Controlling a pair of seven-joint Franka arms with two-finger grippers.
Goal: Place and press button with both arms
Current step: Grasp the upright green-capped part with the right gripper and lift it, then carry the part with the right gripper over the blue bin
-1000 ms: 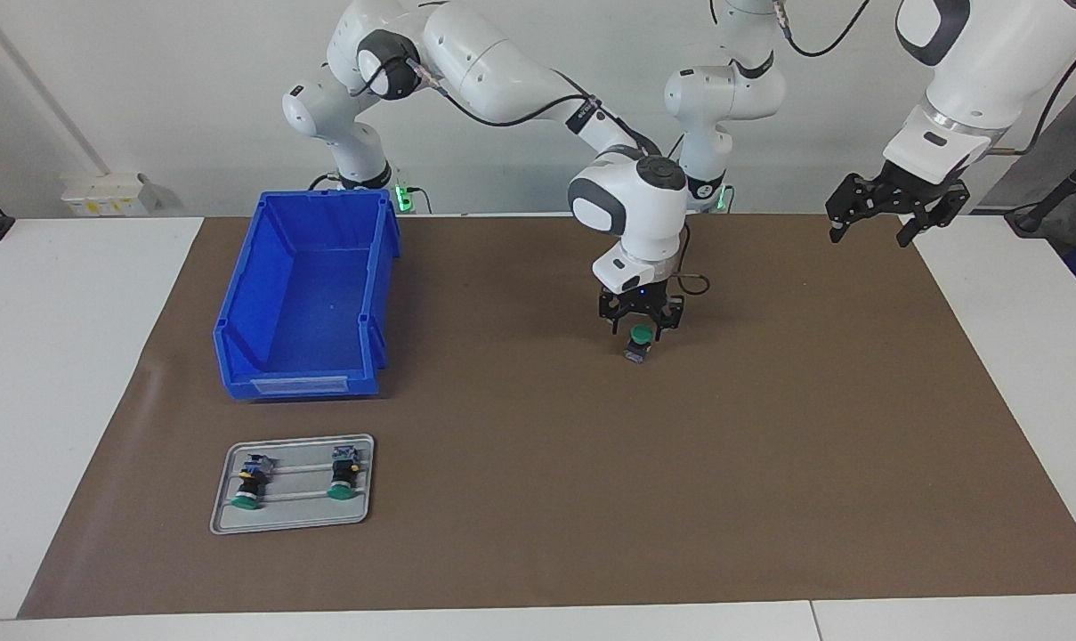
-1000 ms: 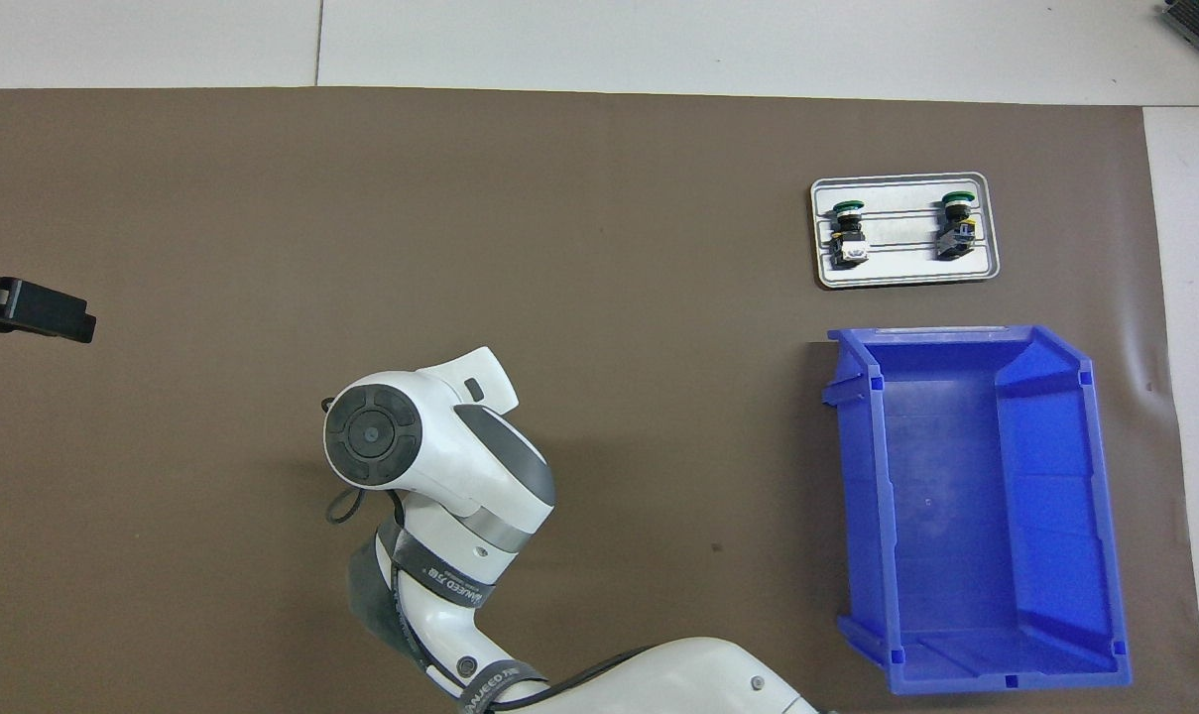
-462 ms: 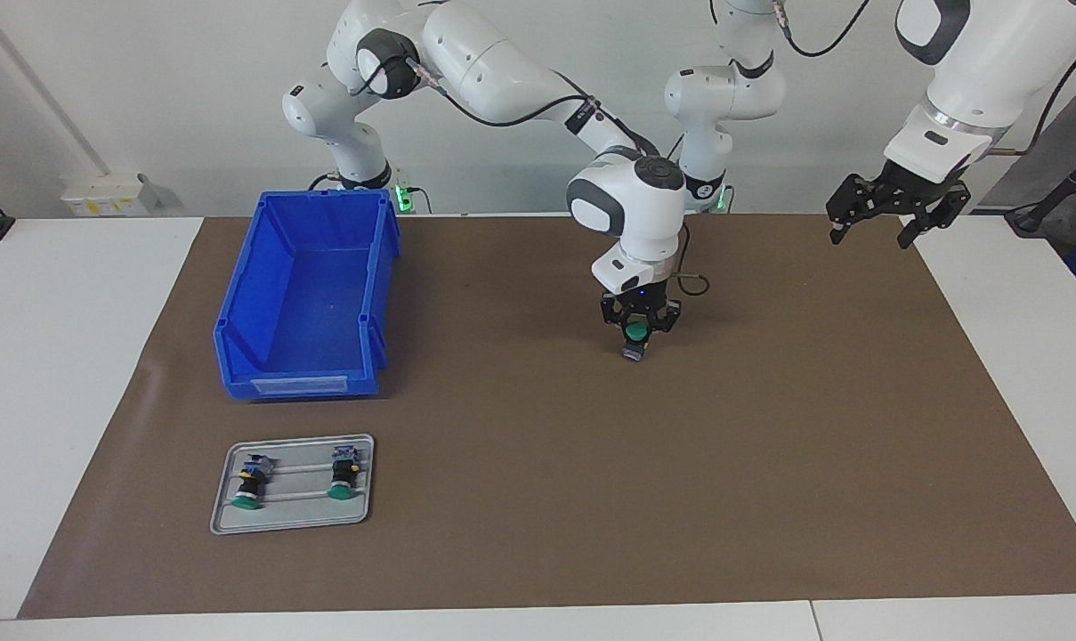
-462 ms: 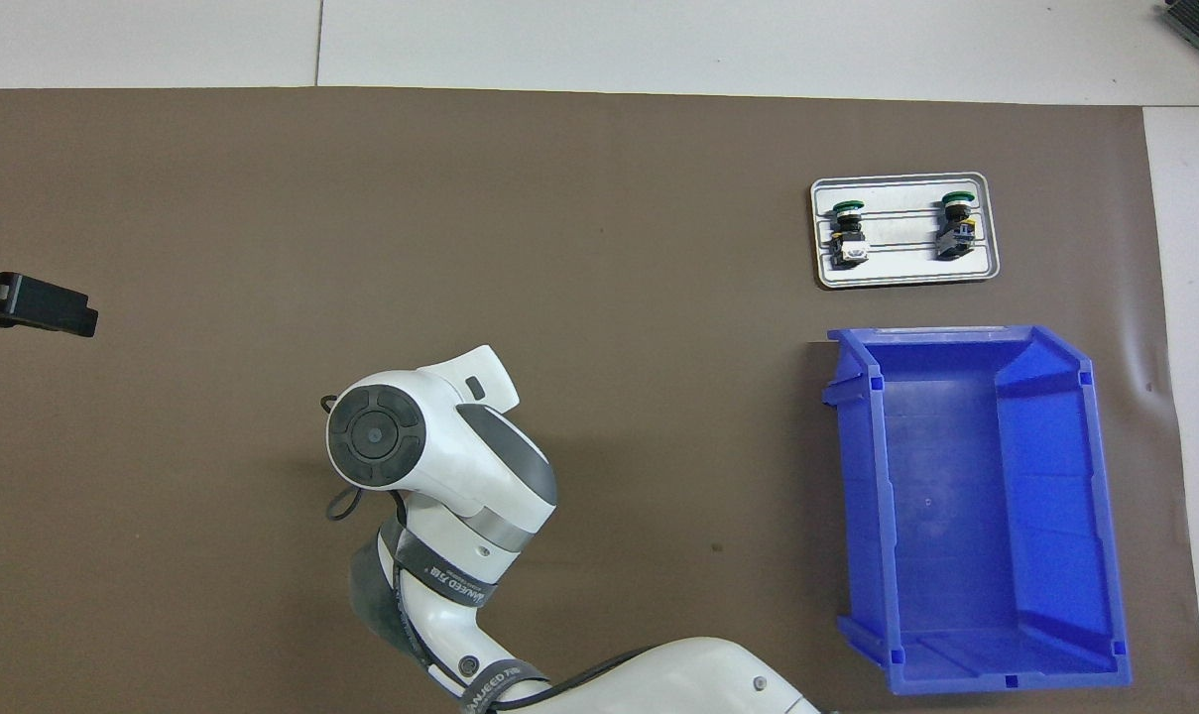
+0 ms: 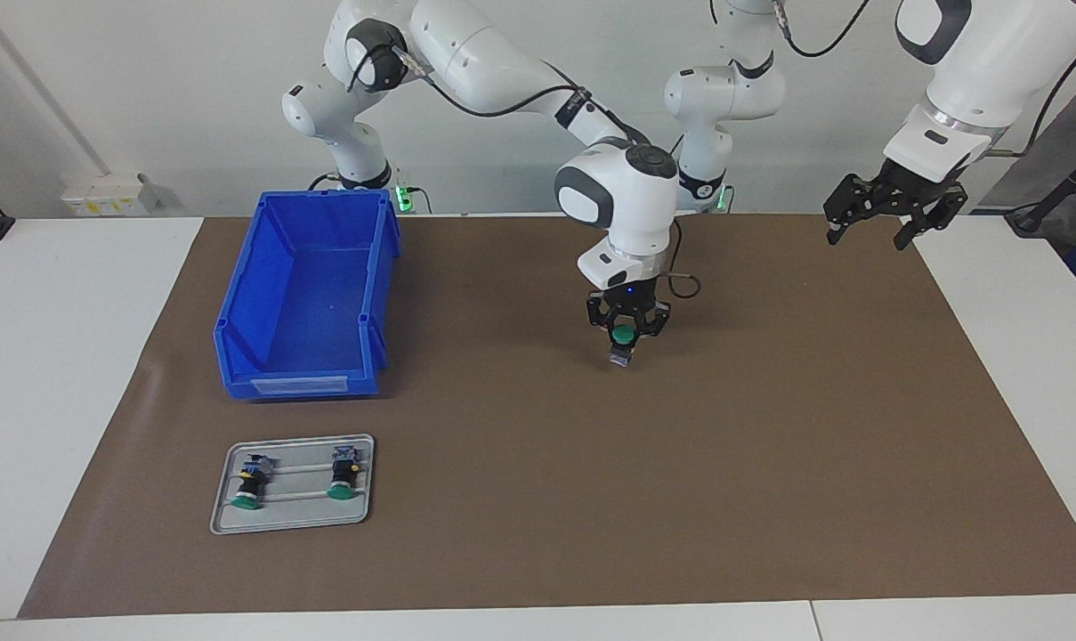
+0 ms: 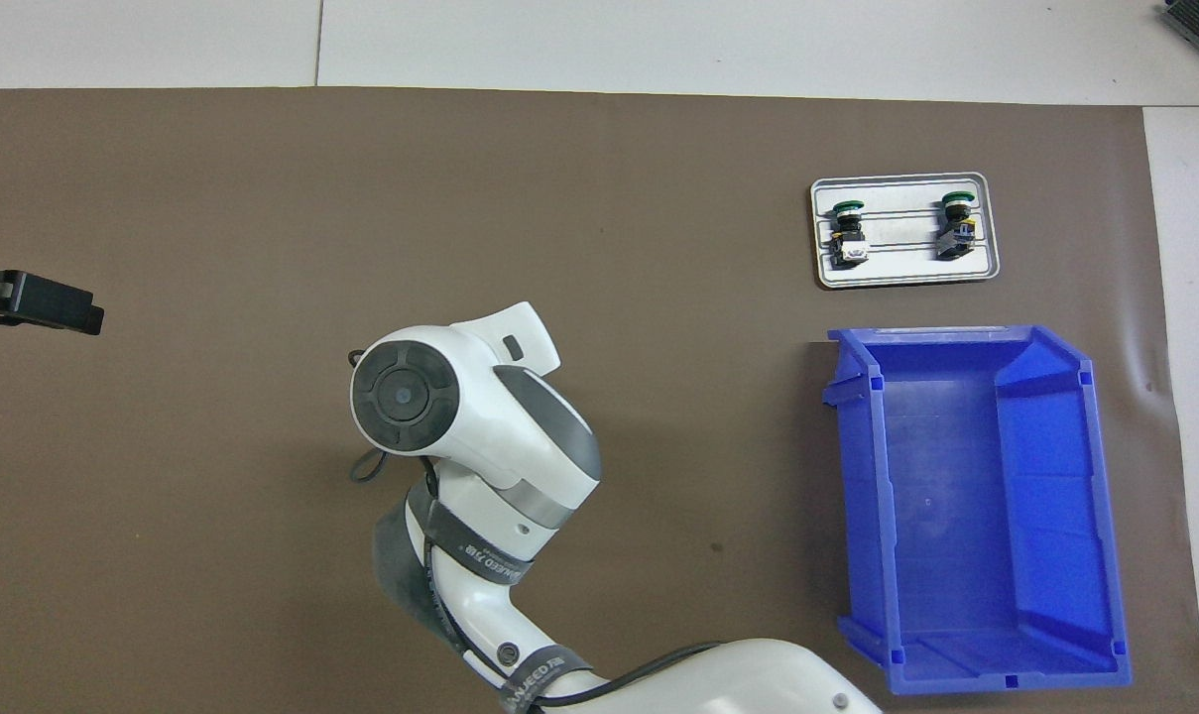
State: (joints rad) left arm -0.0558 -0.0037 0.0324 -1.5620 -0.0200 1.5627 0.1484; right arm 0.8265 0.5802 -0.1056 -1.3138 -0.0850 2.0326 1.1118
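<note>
Judging by its build, we take the button (image 5: 623,342) for a light, rigid little thing: a hard plastic switch with a round flat green cap, a black cylindrical body and a blocky rear end. It should not crush, but the smooth round barrel could roll or twist between flat fingers, and the cap is the moving part, so we would not squeeze there. The best hold, in our view, is across the black body just under the cap, with the cap left free to be pushed.

That is roughly how it sits now. The right claw (image 5: 625,335) is clenched on the button near its cap, green face turned toward the facing camera and the rear block hanging below, over the brown mat (image 5: 769,445) about the middle of the worktop (image 5: 84,356). In the overhead view the arm's wrist hides it entirely.

The left claw (image 5: 867,223) hangs released, holding nothing, over the mat's edge at its own end, waiting. Two more buttons lie on the grey tray (image 5: 222,515), next to the blue bin (image 5: 235,356).
</note>
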